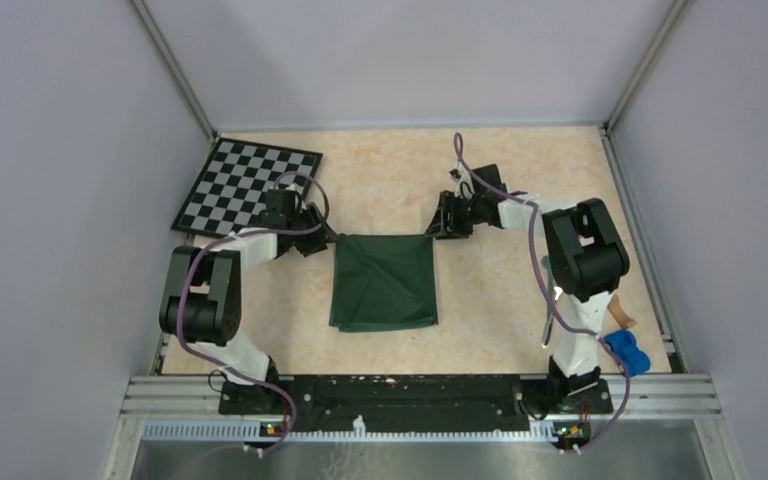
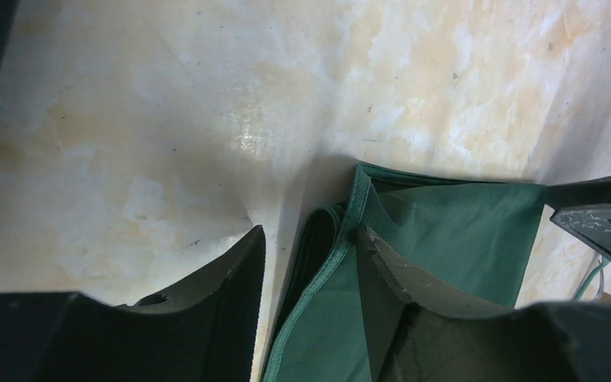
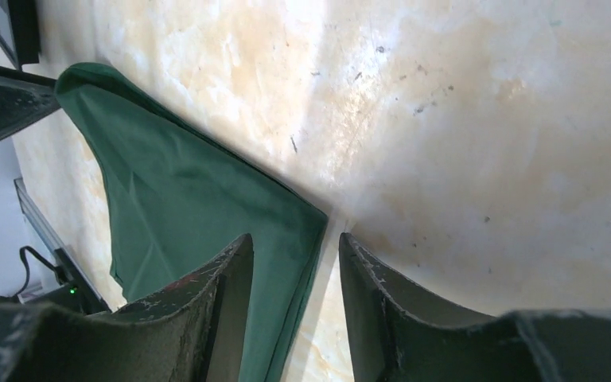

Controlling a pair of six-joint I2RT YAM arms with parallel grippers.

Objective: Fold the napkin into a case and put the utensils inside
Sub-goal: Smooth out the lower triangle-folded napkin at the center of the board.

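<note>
Top external view has the napkin (image 1: 385, 280) lying folded into a dark green panel in the middle of the bench (image 1: 500, 300). The left gripper (image 1: 322, 238) sits at its far left corner and the right gripper (image 1: 440, 224) at its far right corner. The left fingers (image 2: 227, 302) stand apart, with the hemmed edge running up the gap between them, not pinched. The right fingers (image 3: 378, 302) are apart too, and the cloth's corner reaches into their gap. To fold well, I'd say both should bite every layer at the corners and travel level together. No case is formed yet, nothing is tucked inside, and the utensils lie beside the right arm.
</note>
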